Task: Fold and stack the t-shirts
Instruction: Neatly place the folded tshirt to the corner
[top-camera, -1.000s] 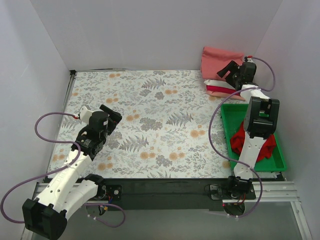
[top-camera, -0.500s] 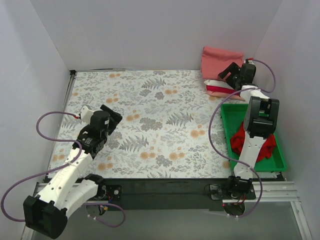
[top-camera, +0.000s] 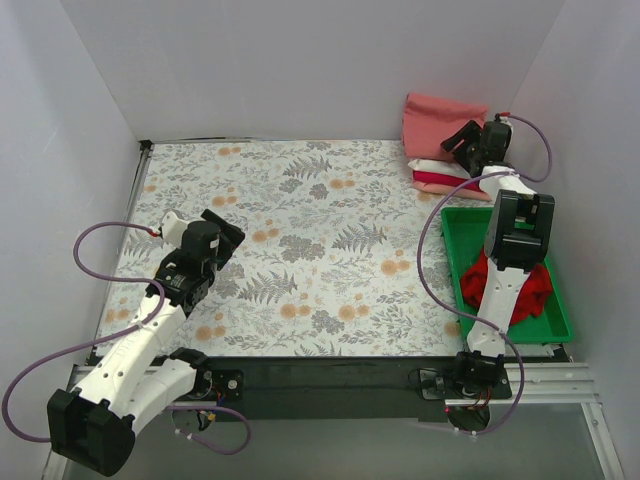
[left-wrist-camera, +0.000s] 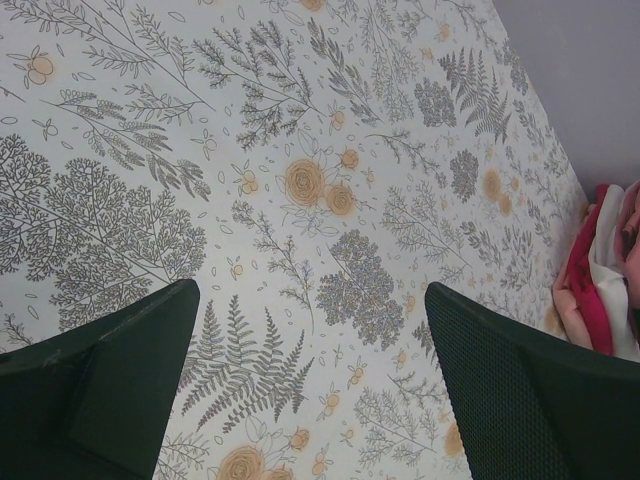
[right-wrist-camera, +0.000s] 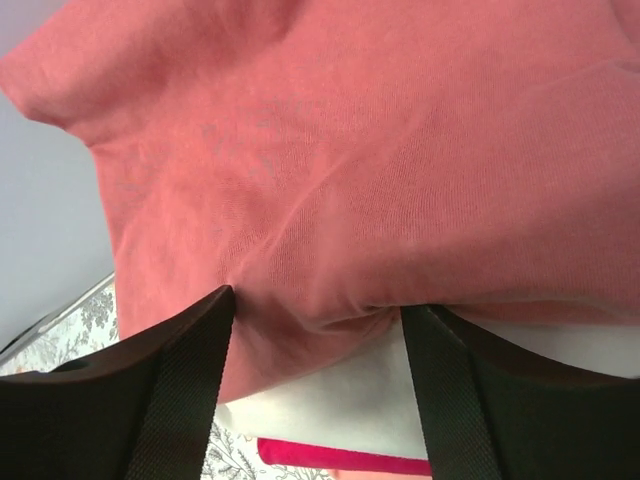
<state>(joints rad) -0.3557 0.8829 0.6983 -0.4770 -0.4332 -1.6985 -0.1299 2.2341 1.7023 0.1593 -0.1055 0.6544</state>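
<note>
Floral table (top-camera: 330, 230), far right corner: the salmon shirt (top-camera: 438, 118) tops the stack (top-camera: 435, 178) against the wall (top-camera: 350, 60), with the right gripper (top-camera: 460, 140) spread wide at its lower edge. Left gripper (top-camera: 230, 230) hovers wide open over the table's left side. Red shirt (top-camera: 536, 292) lies in the green tray (top-camera: 462, 235).

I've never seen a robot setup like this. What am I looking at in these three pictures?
A left arm and a right arm are bolted at the near edge of a table. The wide picture looks down from above; the other two come from cameras on each wrist. The left gripper hangs open over it. The right gripper is open at a salmon shirt topping a folded stack. A red shirt lies in the green tray. Nothing is held.
</note>
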